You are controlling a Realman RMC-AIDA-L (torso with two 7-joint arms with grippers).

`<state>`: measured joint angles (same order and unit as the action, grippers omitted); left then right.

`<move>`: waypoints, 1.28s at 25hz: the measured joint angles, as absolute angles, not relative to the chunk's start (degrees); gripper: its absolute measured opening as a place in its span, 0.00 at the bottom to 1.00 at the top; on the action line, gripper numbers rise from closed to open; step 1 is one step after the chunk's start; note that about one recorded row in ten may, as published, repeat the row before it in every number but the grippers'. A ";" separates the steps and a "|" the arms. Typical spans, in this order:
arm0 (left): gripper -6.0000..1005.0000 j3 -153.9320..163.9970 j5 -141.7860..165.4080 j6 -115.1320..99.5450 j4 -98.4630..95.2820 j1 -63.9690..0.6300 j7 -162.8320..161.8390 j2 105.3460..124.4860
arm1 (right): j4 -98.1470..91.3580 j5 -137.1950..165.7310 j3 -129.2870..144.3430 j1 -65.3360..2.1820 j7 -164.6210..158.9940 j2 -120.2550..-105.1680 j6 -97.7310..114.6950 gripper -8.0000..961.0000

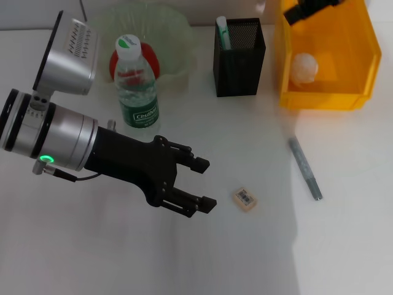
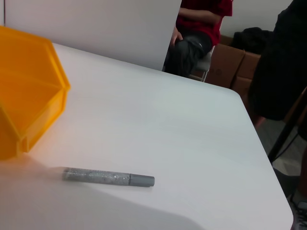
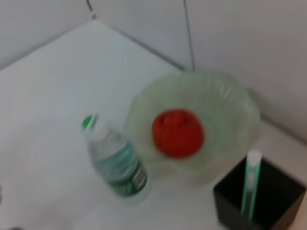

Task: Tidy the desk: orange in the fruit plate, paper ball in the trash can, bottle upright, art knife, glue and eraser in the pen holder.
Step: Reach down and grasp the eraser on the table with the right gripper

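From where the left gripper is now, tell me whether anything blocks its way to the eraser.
Nothing visible does. The left gripper is open above the table, and the eraser lies just beyond its fingertips with only bare white table between them. The bottle stands off that line.

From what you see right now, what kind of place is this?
Probably a robot test room or lab set up as a desk. A white table holds a staged tidy-up set: a mesh pen holder and a yellow bin. In the left wrist view, a seated person and cardboard boxes are behind the table.
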<state>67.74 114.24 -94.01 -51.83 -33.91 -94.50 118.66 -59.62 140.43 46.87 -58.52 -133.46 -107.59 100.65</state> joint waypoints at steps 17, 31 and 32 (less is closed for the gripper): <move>0.78 68.18 122.70 -96.13 -54.87 -34.80 -99.54 118.26 | -66.12 141.74 64.48 -52.02 -134.38 -116.27 109.46 0.53; 0.78 64.26 122.50 -96.80 -54.87 -30.63 -95.81 118.24 | -59.95 143.44 81.57 -51.96 -134.72 -119.46 98.87 0.60; 0.78 64.26 122.50 -96.80 -54.87 -30.63 -95.81 118.24 | -59.67 143.26 82.76 -51.90 -134.76 -119.49 98.19 0.60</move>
